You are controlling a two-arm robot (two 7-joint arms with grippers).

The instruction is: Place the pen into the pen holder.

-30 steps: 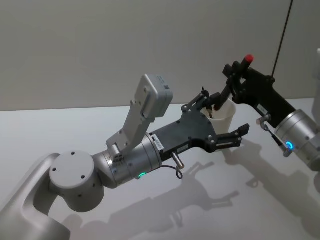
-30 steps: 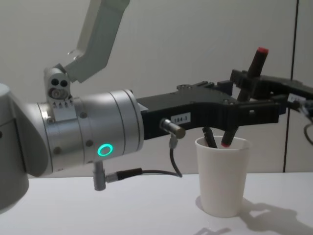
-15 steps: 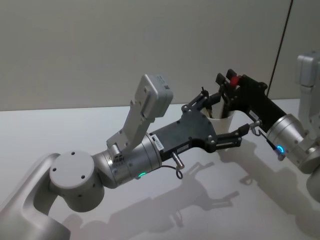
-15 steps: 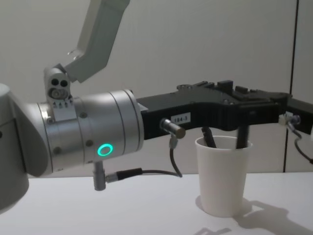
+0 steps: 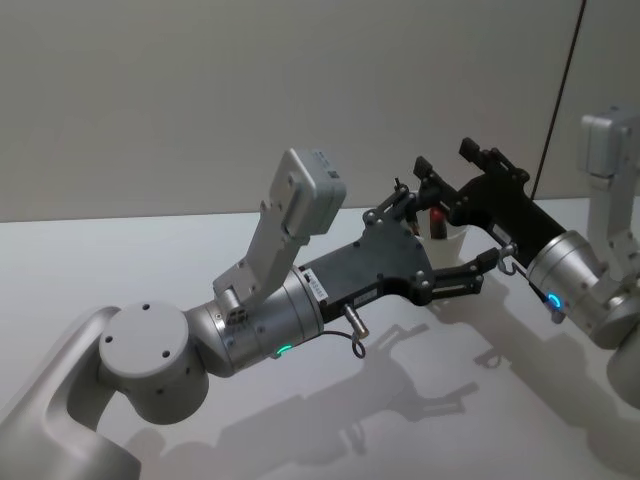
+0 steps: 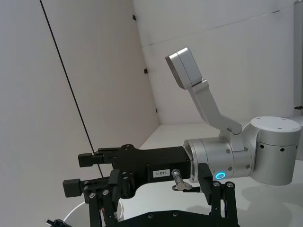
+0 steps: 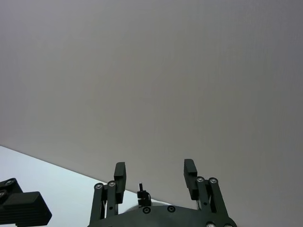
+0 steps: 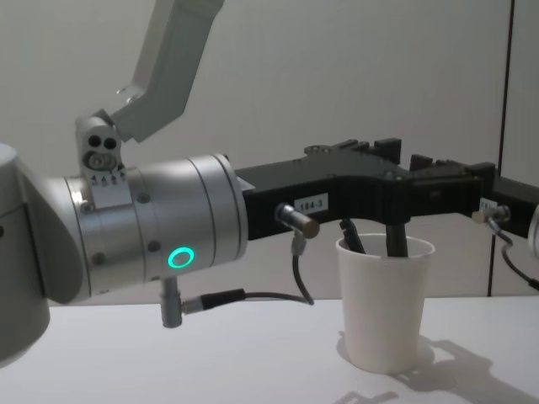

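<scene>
From my head view, my left gripper (image 5: 455,262) reaches forward with its fingers spread above the pen holder (image 5: 452,238), held open over the white cup rather than squeezing it. My right gripper (image 5: 430,185) comes in from the right and sits just above the cup's mouth, and the red-capped pen (image 5: 437,220) stands in the cup beneath it. In my left wrist view, the right gripper (image 6: 75,172) shows as two dark fingers set apart with nothing between them, so I read it as spread. My right wrist view agrees: its two fingers (image 7: 120,176) stand apart against the bare wall, holding nothing. From my chest view, the pen holder (image 8: 386,311) stands upright on the tabletop (image 8: 210,362), the left gripper's black body passing above its rim. Two dark shafts rise from the cup: the pen (image 8: 396,240), near upright, and another pen (image 8: 352,237) leaning toward my left. I judge the placing done.
</scene>
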